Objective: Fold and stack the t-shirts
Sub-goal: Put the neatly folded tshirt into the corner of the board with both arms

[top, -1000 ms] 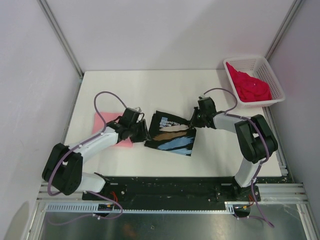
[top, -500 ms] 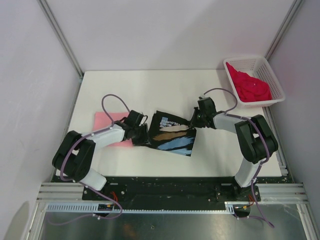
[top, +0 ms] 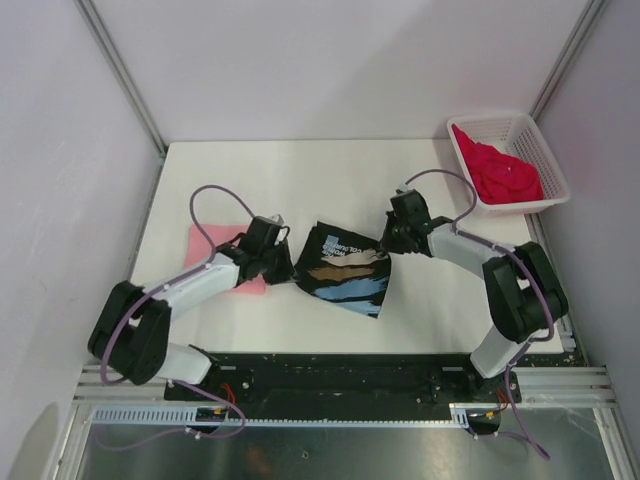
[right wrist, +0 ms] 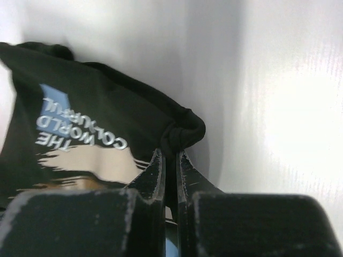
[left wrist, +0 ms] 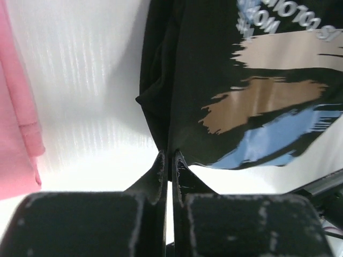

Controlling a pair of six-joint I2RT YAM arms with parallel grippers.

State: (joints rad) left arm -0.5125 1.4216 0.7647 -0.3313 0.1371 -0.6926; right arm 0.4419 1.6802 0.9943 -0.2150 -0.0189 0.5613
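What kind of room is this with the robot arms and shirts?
Probably a robot lab's test booth, not a home: robot arms bolted to a metal frame, plain white walls boxing in the table, one black t-shirt to fold.

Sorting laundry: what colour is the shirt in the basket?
Crimson-red t-shirt; top external view.

white table (top: 300, 175), pale lilac walls (top: 330, 60) all round, metal corner posts (top: 120, 70), aluminium rail (top: 560, 383) up front, soft light

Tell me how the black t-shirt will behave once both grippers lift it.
Probably floppy: the black t-shirt bunches where the right gripper pinches it. It would likely sag between that and the left gripper. It seems light, being thin folded cloth.
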